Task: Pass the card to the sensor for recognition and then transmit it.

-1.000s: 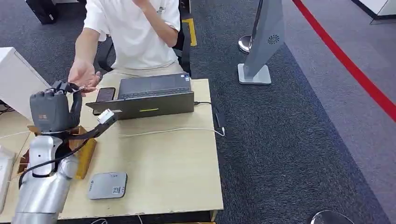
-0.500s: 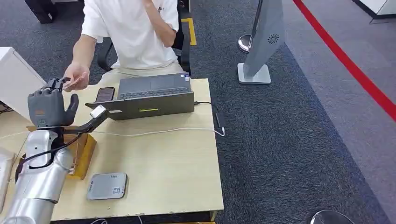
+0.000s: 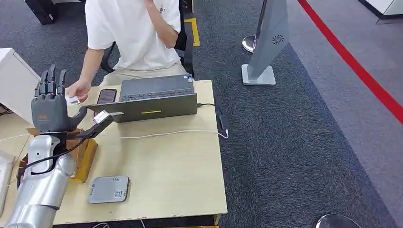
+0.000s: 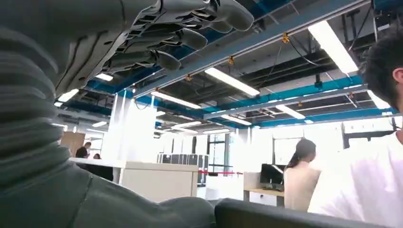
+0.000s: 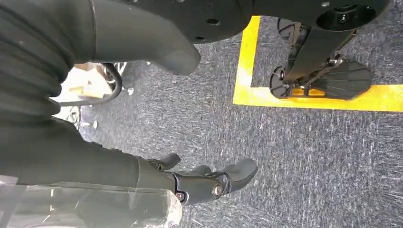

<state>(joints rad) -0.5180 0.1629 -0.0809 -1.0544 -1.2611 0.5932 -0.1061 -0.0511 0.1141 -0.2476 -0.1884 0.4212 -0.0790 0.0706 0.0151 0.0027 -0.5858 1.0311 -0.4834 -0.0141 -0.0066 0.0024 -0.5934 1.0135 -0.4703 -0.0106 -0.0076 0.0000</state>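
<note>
The left arm (image 3: 45,183) rises from the near left corner of the wooden table (image 3: 176,161), silver forearm angled up and slightly forward, so the left hand (image 3: 51,105) stands upright above the table's left edge. Its back faces the head camera, the dark fingers (image 3: 49,81) pointing straight up side by side with small gaps between them, and the thumb (image 3: 80,115) jutting out toward the laptop (image 3: 151,99). Nothing is in its grasp. In the left wrist view those fingers (image 4: 180,35) stretch out toward the ceiling lights, also holding nothing.

The card (image 3: 71,100), small and white, is in the person's hand (image 3: 79,90), just behind and beside the robot's raised fingers, over the far left part of the table next to a dark phone (image 3: 106,96). Whether card and robot fingers touch cannot be told.

The grey sensor pad (image 3: 109,188) lies flat near the table's front edge, well apart from the card.

The right hand (image 5: 209,183) hangs over grey carpet, its fingers open and extended and holding nothing.
</note>
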